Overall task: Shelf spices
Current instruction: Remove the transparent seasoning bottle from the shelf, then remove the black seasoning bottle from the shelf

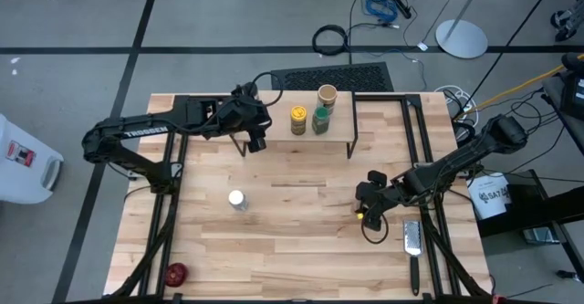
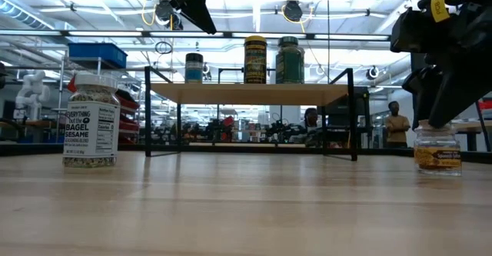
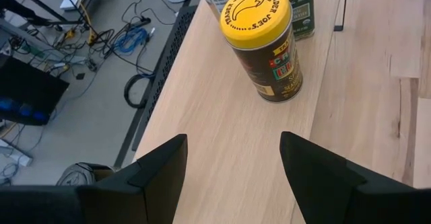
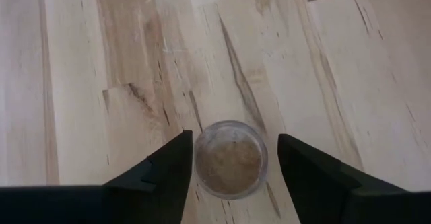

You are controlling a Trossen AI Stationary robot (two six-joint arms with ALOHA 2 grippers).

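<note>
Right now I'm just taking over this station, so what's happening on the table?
The robot is putting spice jars on the small wood-topped shelf with thin black legs. Four already stand on it: a yellow-lidded jar, a green-lidded jar, a tan-topped jar and a dark-lidded blue jar. The left gripper hovers open over the shelf beside the yellow-lidded jar. The right gripper is over the table, its fingers straddling a small clear jar of brown spice. A white-capped sesame seasoning jar waits on the table.
</note>
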